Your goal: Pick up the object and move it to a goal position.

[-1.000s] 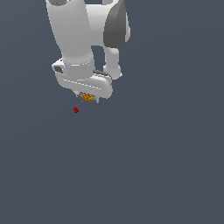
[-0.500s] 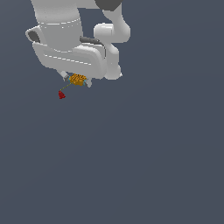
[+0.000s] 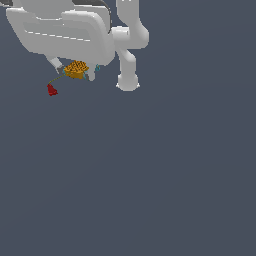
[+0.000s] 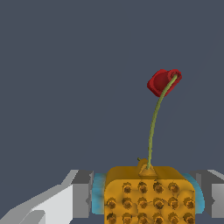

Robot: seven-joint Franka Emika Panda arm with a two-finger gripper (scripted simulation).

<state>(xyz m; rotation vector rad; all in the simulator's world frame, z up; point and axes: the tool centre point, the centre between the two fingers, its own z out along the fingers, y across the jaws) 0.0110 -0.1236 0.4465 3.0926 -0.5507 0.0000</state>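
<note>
The object (image 3: 76, 69) is a small orange-yellow bumpy lump with a thin stalk ending in a red blob (image 3: 52, 90). It sits between the fingers of my white gripper (image 3: 76, 72) at the upper part of the exterior view's left, lifted above the grey floor. In the wrist view the object (image 4: 149, 197) fills the gap between the two fingers (image 4: 83, 194), with blue pads pressed on both of its sides. Its stalk curves away to the red blob (image 4: 162, 82). The gripper is shut on it.
The arm's white links and base column (image 3: 127, 70) stand just to the exterior view's right of the gripper. A plain dark grey floor (image 3: 150, 175) fills the frame around and below it.
The gripper, with the object in it, has moved toward the exterior view's left and upward. The arm looms larger and fills more of the upper left.
</note>
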